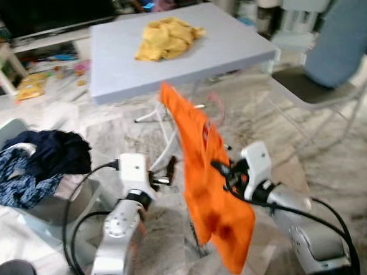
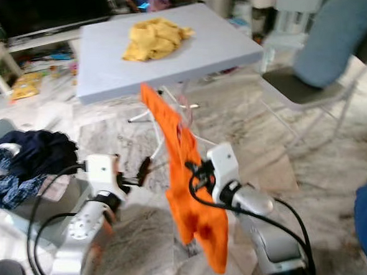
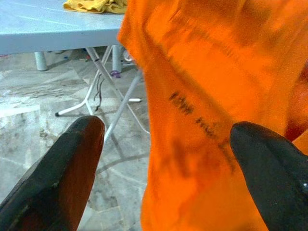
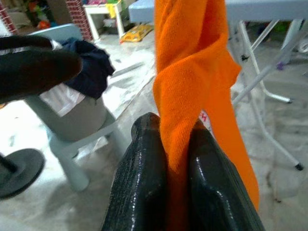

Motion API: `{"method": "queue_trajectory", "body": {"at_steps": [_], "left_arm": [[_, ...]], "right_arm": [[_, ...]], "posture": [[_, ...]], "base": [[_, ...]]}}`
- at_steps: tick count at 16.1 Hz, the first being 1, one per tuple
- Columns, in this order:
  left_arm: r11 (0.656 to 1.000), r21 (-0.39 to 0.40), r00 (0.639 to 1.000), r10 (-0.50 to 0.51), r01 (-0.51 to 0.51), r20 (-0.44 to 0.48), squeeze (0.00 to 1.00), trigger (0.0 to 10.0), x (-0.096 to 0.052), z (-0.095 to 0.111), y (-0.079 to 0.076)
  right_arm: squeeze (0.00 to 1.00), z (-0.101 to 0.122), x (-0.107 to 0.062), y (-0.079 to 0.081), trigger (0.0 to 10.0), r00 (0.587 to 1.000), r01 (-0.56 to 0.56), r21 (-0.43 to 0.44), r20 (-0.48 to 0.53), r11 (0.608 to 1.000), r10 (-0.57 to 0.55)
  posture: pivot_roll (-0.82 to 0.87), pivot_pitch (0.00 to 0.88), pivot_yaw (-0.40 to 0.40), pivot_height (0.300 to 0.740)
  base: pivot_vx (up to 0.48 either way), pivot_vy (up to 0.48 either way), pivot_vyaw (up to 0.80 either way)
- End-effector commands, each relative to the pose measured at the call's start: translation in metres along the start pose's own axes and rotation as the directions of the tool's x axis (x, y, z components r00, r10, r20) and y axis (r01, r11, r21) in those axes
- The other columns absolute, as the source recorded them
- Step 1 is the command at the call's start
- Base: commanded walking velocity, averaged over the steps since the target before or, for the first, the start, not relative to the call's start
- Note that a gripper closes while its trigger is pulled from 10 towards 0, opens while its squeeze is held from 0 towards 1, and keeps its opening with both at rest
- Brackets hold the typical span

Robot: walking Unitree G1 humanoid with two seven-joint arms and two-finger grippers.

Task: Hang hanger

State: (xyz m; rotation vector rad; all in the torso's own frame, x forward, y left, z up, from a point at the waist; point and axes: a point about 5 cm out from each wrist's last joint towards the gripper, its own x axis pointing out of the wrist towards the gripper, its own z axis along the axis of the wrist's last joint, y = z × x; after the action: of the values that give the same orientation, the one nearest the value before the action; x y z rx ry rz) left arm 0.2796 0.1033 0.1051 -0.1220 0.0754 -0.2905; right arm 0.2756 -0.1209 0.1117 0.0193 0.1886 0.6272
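Now pinching the orange shirt tight with the right gripper, jaws closed on the cloth. Hanging the shirt at 6 o'clock from the worktop. Holding the left gripper at 9 o'clock from the shirt, jaws wide open, gripping nothing.

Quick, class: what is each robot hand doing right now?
Left hand: open, empty, fingers spread beside the orange garment.
Right hand: closed, pinching the orange garment.
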Motion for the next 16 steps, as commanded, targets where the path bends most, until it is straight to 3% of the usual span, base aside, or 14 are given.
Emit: {"method": "queue_trajectory", "body": {"at_steps": [1, 5, 7, 12, 16], "left_arm": [[1.000, 0.013, 1.000, 0.005, -0.006, 0.014, 0.00, 10.0, -0.001, 0.003, 0.006], [1.000, 0.018, 1.000, 0.003, -0.003, 0.013, 0.00, 10.0, 0.001, 0.003, 0.011], [1.000, 0.012, 1.000, -0.024, 0.024, 0.006, 0.00, 10.0, 0.001, 0.001, 0.005], [0.983, -0.070, 0.985, -0.169, 0.172, 0.046, 0.00, 10.0, 0.002, 0.006, -0.018], [0.970, -0.045, 0.971, -0.240, 0.241, 0.019, 0.00, 10.0, -0.003, 0.004, -0.023]], "right_arm": [[0.00, 0.009, 0.000, 0.015, 10.0, 0.993, -0.111, -0.021, 0.026, 0.994, 0.111], [0.00, 0.019, -0.018, 0.020, 10.0, 0.966, -0.258, 0.002, 0.022, 0.966, 0.258], [0.00, 0.024, -0.021, 0.022, 10.0, 0.957, -0.288, -0.008, 0.027, 0.958, 0.288], [0.00, 0.034, -0.018, 0.029, 10.0, 0.947, -0.317, -0.012, 0.045, 0.948, 0.317], [0.00, 0.035, -0.010, 0.018, 10.0, 0.973, -0.226, -0.045, 0.036, 0.973, 0.228]], "posture": [[-0.13, 0.025, 0.010, 0.740], [-0.13, 0.023, 0.012, 0.740], [-0.14, 0.021, 0.014, 0.740], [-0.14, 0.012, 0.011, 0.740], [-0.14, 0.016, 0.009, 0.740]], "base": [[0.000, 0.000, 0.00], [0.000, 0.000, 0.00], [0.000, 0.000, 0.00], [0.000, 0.000, 0.00], [0.000, 0.000, 0.00]]}}
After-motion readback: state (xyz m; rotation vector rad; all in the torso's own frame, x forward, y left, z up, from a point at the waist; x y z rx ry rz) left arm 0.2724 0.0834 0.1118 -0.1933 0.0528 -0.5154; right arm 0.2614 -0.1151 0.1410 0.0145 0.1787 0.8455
